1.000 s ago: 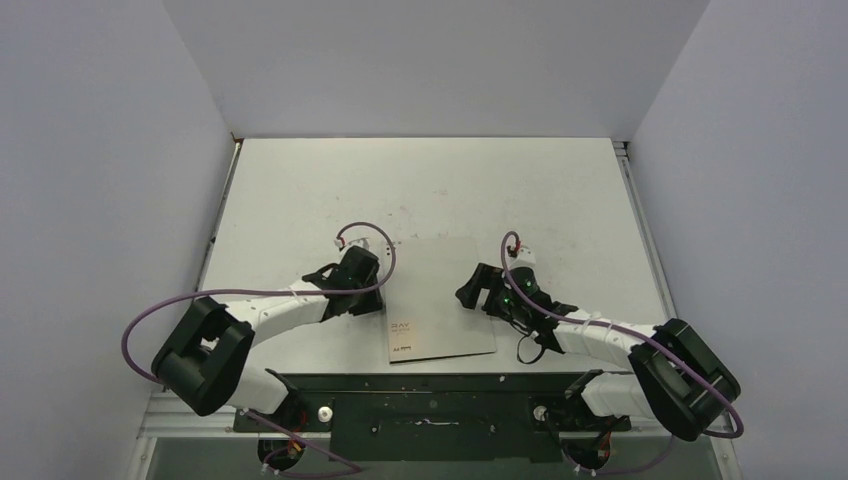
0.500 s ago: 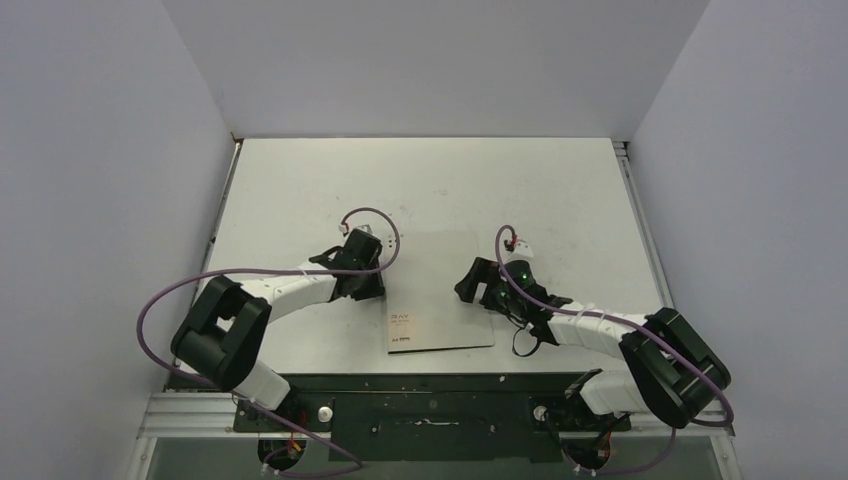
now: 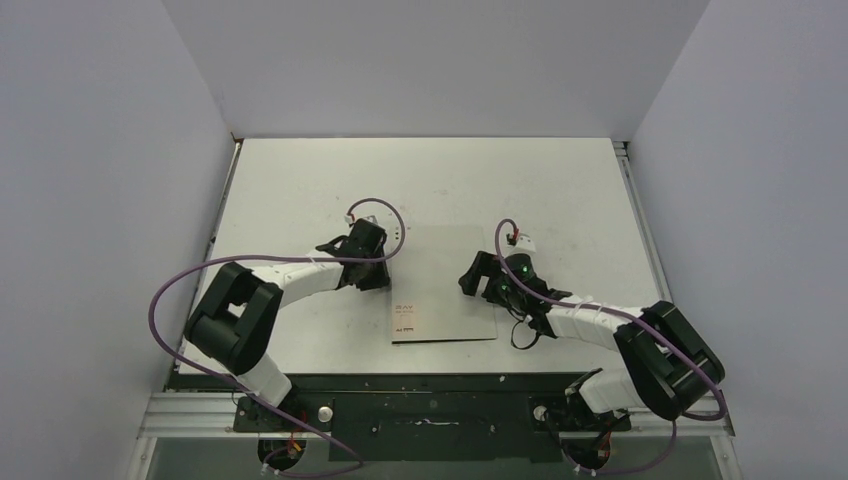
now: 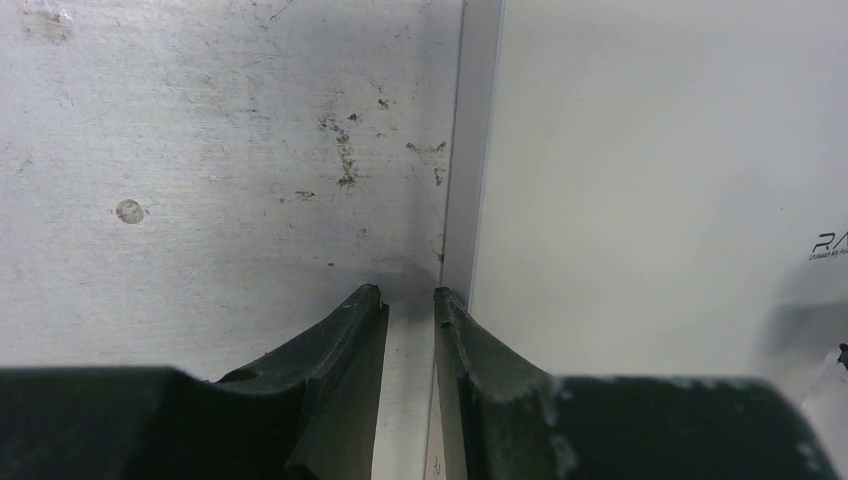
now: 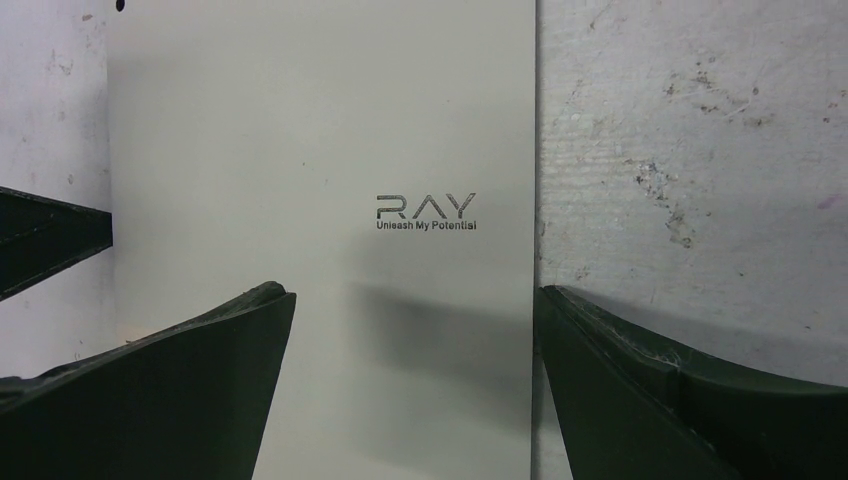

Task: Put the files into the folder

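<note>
The folder lies closed on the counter, grey cover up, its logo showing. My left hand is nearly shut at its left edge. My right hand is spread wide across its right edge, with one finger over the cover and the other over bare counter.

The folder, closed and so concealing its inside, is running past the top and bottom of the right wrist view, its logo is being clipped by the left wrist view's right edge, and the left gripper, jaws nearly together, is giving no clear sign of a pinch.
</note>
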Robot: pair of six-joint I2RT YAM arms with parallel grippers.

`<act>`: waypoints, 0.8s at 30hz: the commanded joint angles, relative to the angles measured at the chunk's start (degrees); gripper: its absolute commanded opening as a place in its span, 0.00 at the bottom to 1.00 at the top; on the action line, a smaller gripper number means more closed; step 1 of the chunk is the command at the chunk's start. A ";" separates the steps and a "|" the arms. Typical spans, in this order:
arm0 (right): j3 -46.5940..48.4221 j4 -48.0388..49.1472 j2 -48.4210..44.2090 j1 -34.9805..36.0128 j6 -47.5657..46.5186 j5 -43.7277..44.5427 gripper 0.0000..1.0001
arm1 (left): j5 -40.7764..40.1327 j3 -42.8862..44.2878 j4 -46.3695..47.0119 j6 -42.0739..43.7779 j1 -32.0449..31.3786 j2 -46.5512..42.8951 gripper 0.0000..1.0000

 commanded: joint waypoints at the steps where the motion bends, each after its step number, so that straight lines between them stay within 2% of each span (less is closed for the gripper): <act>1: 0.62 -1.99 3.21 0.09 0.10 -2.73 0.94 | 3.67 2.58 2.94 -0.06 0.26 0.25 0.24; 8: 1.13 -2.37 4.11 0.07 0.00 -2.22 0.94 | 3.75 2.47 2.86 -0.28 1.37 -1.00 0.24; 14: 2.76 -6.44 1.62 -0.39 -1.69 0.87 0.93 | 3.20 2.24 2.45 -0.84 1.84 -3.87 0.29; 19: 5.27 -12.07 -3.69 -0.99 -4.88 5.50 0.91 | 2.43 1.60 1.37 -1.06 2.56 -8.10 0.34; 24: 8.38 -20.03 -11.11 -1.71 -8.81 10.49 0.90 | 2.94 1.98 -0.78 -0.99 2.68 -14.02 0.45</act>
